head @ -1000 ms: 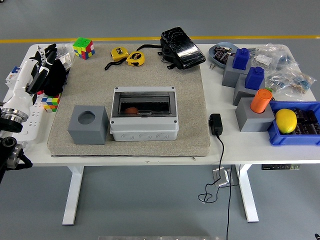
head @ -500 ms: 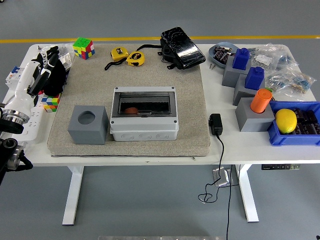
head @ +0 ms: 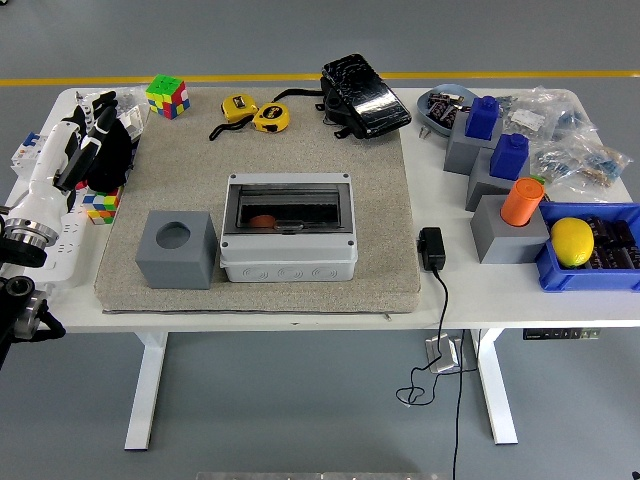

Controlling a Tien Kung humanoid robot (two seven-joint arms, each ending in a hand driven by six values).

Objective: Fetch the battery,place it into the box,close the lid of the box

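**Battery in the box, lid down**

The gray box [head: 288, 233] sits in the middle of the tan mat [head: 260, 170] on the white table [head: 520, 290]. Its dark see-through lid [head: 288, 207] lies flat over the top. A small orange battery [head: 263, 221] shows through the lid, inside the box near its left side.

The left hand [head: 100, 135] is far off at the left edge of the table, above a color cube [head: 100, 205]. Its fingers are loose and hold nothing. The right hand is not in the picture.

A gray block with a round hole [head: 176, 249] stands just left of the box. A yellow lemon [head: 571, 241] rests in a blue tray [head: 560, 275] on the right.
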